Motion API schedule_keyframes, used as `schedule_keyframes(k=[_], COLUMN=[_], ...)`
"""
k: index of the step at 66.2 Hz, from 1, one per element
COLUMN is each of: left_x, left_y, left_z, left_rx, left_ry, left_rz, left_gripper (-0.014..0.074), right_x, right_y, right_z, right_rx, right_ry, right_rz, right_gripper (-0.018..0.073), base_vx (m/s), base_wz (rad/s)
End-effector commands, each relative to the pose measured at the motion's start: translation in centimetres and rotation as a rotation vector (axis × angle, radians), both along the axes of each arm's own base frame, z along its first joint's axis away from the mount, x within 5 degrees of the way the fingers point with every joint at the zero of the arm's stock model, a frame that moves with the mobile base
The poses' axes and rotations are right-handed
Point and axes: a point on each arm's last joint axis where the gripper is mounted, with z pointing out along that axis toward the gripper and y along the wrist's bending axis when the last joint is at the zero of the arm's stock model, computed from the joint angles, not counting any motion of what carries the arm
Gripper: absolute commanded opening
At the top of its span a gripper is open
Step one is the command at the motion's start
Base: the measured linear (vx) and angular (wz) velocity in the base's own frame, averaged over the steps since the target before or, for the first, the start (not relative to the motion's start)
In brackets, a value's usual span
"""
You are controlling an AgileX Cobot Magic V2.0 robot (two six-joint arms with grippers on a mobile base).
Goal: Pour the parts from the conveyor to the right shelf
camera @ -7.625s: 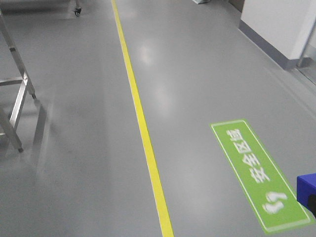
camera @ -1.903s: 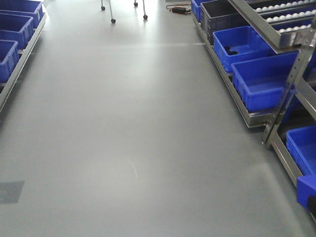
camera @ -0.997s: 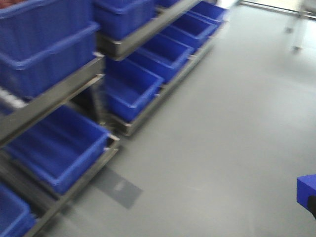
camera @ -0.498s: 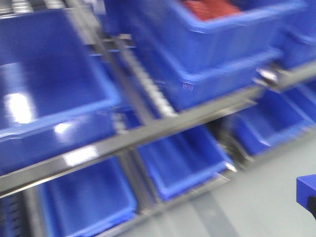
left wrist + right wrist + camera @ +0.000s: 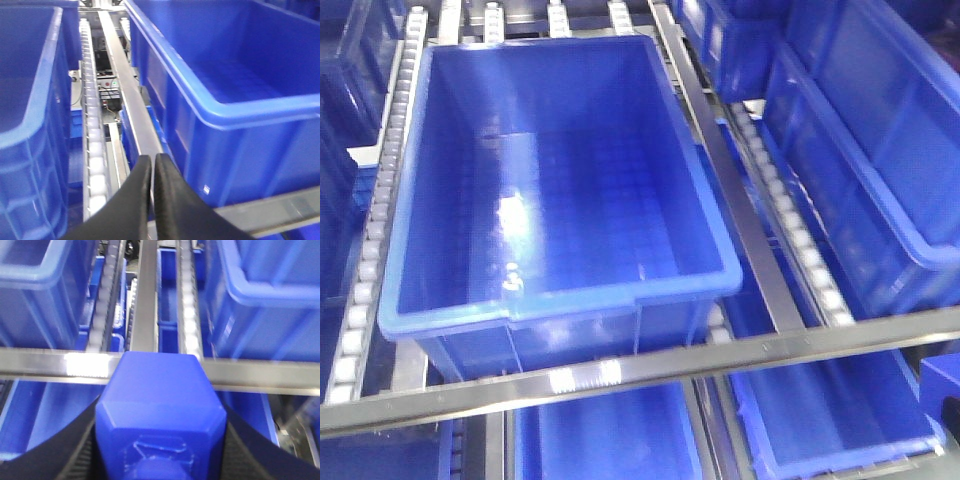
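Note:
A bright-blue part (image 5: 160,405) fills the right wrist view, and my right gripper (image 5: 161,442) is shut on it, with a dark finger on each side. A corner of that part (image 5: 942,385) shows at the lower right of the front view. The right shelf (image 5: 720,355) lies below me, with steel bars and white roller tracks (image 5: 370,260). A large empty blue crate (image 5: 570,303) sits on it. My left gripper (image 5: 151,167) is shut on nothing, above a roller track (image 5: 95,150) between two crates. The conveyor is out of view.
More blue crates (image 5: 880,150) stand to the right, and another (image 5: 830,410) sits on the level below. In the left wrist view one crate (image 5: 235,110) rises close on the right and another (image 5: 25,125) on the left. A steel crossbar (image 5: 260,376) runs in front of the held part.
The front view has swung from open floor, across rows of crates, to looking down into one empty crate on the rollers. The blue part stays at the lower right corner throughout.

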Motion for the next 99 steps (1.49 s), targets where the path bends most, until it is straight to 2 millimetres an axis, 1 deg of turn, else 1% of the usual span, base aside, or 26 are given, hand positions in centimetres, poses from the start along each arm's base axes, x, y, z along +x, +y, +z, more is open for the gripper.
schedule_keyframes(k=[1,48,99], left_x=[-0.10,-0.10,-0.10], left_y=[-0.04,-0.04,-0.04], left_z=[1.38,1.38,1.38], left_rx=[-0.023,-0.023,-0.023], left_ry=[-0.103,-0.103,-0.103], left_rz=[-0.006,-0.006,-0.006], left_gripper=[-0.0006,-0.0006,-0.0006], right_x=[0.36,0.36,0.36], right_y=[0.09,0.09,0.09], right_z=[1.54,1.54,1.54], right_rx=[0.008,0.008,0.008], right_ry=[-0.094,-0.094,-0.094], right_rz=[0.007,0.007,0.007], right_gripper=[-0.0002,-0.0002,-0.0002], base_vx=[0.19,0.15,0.04], base_wz=[0.14,0.08,0.04])
